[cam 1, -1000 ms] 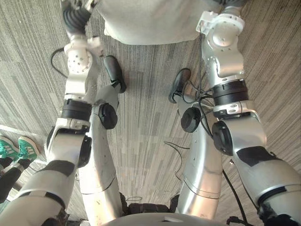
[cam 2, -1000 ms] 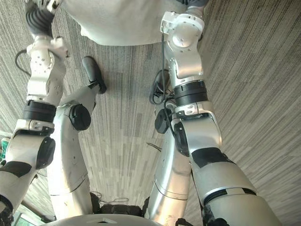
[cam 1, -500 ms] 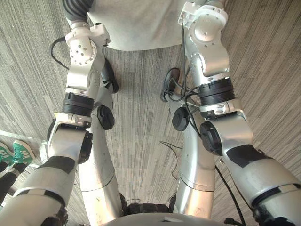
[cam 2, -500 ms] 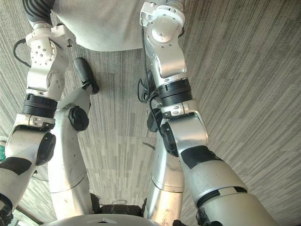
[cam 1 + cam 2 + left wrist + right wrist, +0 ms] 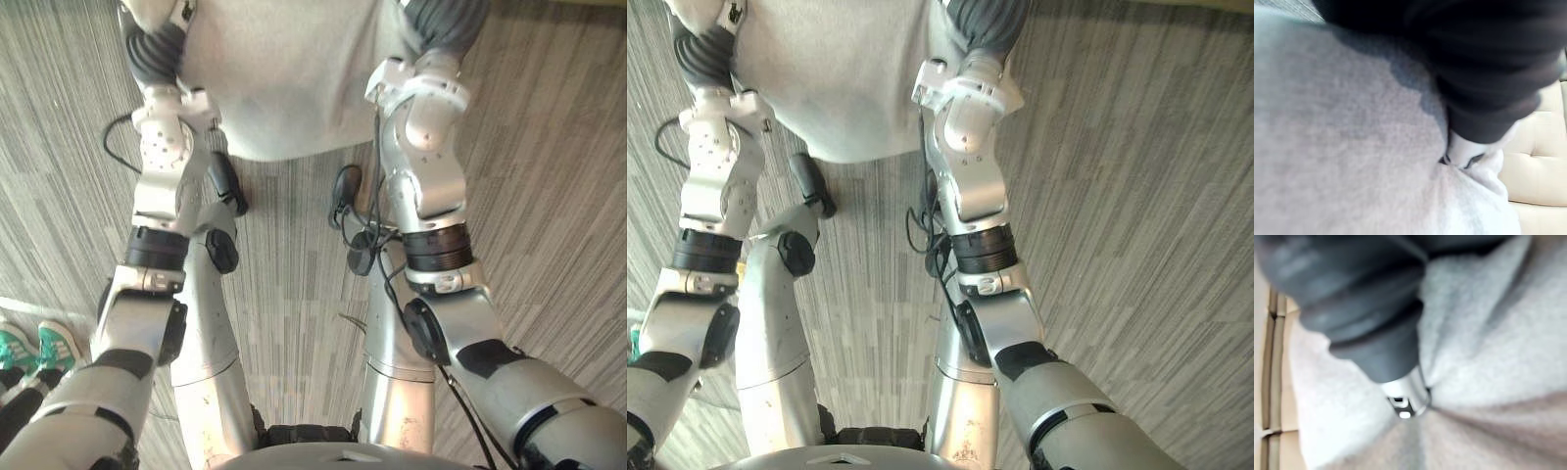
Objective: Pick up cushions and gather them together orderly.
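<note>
Between both my hands, over the carpet (image 5: 549, 196), sits the grey cushion (image 5: 294, 78). More of it shows vs 1 s ago, tho head cam shifted too. Left hand (image 5: 1464, 147) & right hand (image 5: 1405, 399) press in, fingers partly closed on it. Carry prob underway.

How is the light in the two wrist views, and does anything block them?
Left wrist view: the dark cover of the left hand blocks a large part; the grey cushion looks dim, the cream upholstery beyond it bright. Right wrist view: the cover of the right hand blocks much too; the cushion's creases run from pale to dim.
</note>
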Robot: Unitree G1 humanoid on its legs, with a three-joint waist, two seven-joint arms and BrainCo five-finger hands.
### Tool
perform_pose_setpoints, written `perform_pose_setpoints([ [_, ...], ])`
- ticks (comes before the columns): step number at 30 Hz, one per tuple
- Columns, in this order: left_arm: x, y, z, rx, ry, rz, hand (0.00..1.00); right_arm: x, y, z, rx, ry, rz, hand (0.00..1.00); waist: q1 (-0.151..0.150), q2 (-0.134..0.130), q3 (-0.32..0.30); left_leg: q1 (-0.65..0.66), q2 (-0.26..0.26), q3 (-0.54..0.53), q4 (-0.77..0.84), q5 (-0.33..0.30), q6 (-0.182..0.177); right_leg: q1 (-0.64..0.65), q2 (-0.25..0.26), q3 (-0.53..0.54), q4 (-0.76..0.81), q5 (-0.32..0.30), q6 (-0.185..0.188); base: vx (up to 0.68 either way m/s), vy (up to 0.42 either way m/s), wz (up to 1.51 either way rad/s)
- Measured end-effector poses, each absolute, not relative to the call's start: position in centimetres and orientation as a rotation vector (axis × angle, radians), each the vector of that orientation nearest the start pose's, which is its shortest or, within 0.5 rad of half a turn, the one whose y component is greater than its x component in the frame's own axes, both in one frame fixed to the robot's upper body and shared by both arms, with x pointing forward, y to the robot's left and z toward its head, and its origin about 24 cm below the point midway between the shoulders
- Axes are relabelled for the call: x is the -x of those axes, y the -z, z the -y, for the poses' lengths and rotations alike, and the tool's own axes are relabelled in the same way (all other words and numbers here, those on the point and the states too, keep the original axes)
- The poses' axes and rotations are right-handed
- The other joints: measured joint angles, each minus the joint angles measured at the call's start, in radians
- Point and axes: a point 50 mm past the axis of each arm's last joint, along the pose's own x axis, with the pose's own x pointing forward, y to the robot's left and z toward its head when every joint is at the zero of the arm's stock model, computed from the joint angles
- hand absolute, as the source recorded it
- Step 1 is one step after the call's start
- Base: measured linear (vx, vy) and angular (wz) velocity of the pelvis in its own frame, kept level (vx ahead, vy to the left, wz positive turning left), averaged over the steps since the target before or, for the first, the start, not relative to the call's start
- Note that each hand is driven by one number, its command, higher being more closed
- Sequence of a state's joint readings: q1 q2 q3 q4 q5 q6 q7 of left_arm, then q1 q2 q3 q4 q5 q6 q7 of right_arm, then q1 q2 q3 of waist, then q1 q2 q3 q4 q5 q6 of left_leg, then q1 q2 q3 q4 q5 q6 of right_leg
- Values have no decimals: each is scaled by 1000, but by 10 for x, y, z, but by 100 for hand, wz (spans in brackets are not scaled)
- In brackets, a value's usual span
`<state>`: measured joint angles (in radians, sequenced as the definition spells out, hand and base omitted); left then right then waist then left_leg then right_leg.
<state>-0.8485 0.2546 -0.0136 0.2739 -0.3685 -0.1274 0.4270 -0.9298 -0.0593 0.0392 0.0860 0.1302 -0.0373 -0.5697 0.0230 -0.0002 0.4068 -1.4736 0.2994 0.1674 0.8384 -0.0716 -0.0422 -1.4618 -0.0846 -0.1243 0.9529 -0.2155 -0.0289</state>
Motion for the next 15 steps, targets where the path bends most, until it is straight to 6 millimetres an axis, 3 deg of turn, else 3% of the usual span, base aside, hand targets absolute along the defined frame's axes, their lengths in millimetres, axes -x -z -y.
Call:
perform_pose_setpoints([
  [5,-343,-235,-158,286,-221,628,100,-330,-267,103,-267,187,733,100,-8,0,1,115,7,2,-27,1,0,126,4,-16,-33,5,2,45,-10,-1],
  [8,-324,-216,-155,310,-230,626,100,-318,-239,105,-256,159,700,100,-12,0,1,255,4,3,-55,-10,-11,271,4,-29,-73,0,9,28,-1,3],
  [13,-289,-169,-153,290,-239,581,100,-283,-180,111,-261,100,629,100,-20,-3,-34,534,-8,22,-152,-37,-24,558,13,-30,-200,-8,36,41,5,1],
  [15,-277,-136,-152,246,-227,468,100,-271,-140,118,-266,104,484,100,-23,-3,-71,676,-18,38,-218,-38,-26,706,14,-39,-292,7,48,135,74,1],
])
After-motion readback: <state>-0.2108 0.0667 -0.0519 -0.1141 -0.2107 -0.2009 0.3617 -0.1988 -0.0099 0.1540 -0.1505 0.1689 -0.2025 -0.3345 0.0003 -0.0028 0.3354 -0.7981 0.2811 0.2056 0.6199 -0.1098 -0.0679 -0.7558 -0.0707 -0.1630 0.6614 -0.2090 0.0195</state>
